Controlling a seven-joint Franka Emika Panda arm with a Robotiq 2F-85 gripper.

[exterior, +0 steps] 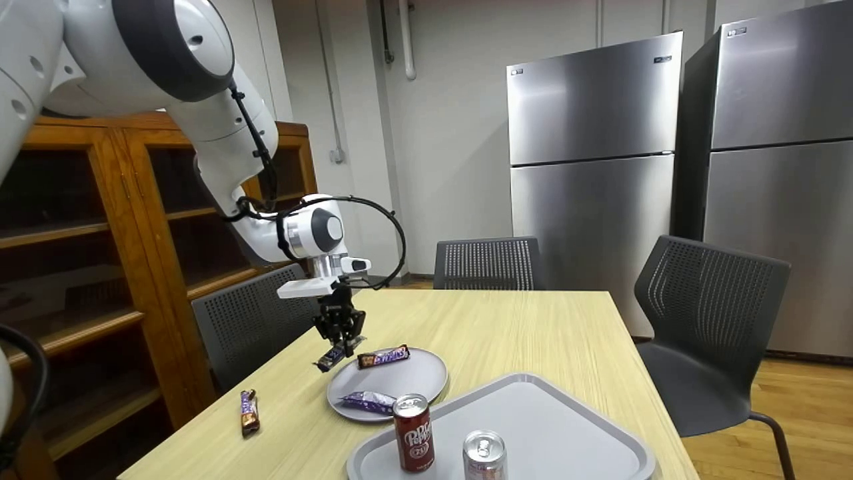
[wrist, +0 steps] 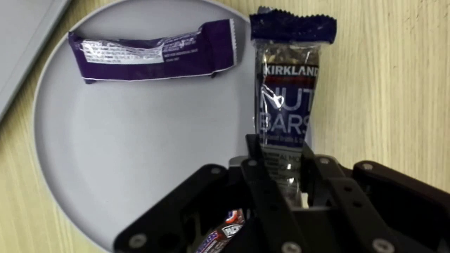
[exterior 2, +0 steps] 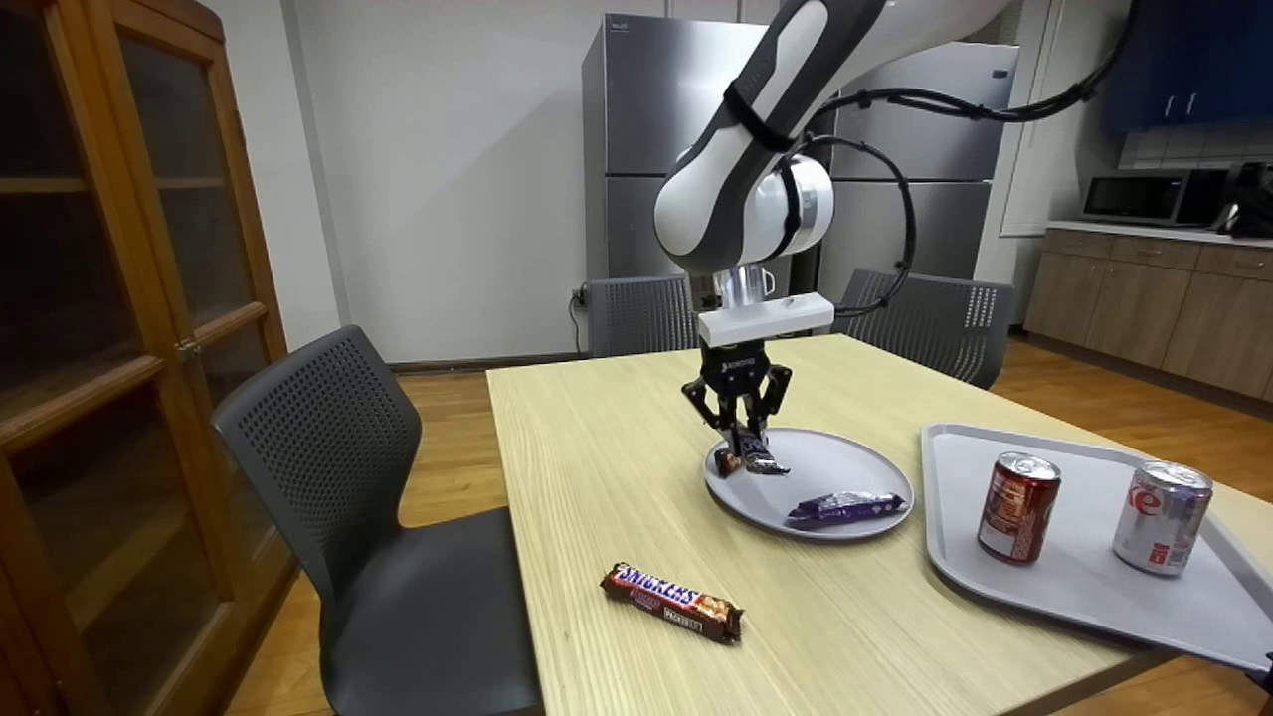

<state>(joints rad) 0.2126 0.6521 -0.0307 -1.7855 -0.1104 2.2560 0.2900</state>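
Observation:
My gripper (wrist: 280, 146) is shut on a Kirkland nut bar (wrist: 286, 102) in a clear and dark blue wrapper. It holds the bar over the edge of a grey plate (wrist: 140, 133). In both exterior views the gripper (exterior: 344, 341) (exterior 2: 744, 447) and the nut bar (exterior: 331, 358) (exterior 2: 763, 459) are low over the plate (exterior: 430, 373) (exterior 2: 880, 467). A purple-wrapped bar (wrist: 154, 59) (exterior: 368, 401) (exterior 2: 845, 508) lies on the plate. A Snickers bar (exterior: 384, 357) also lies on the plate, partly hidden behind the gripper in the wrist view (wrist: 225, 230).
Another Snickers bar (exterior: 249, 413) (exterior 2: 672, 602) lies on the wooden table. A grey tray (exterior: 540, 413) (exterior 2: 1094, 597) beside the plate holds a Dr Pepper can (exterior: 414, 437) (exterior 2: 1019, 509) and a silver can (exterior: 485, 460) (exterior 2: 1162, 522). Chairs (exterior 2: 328, 438) stand around the table.

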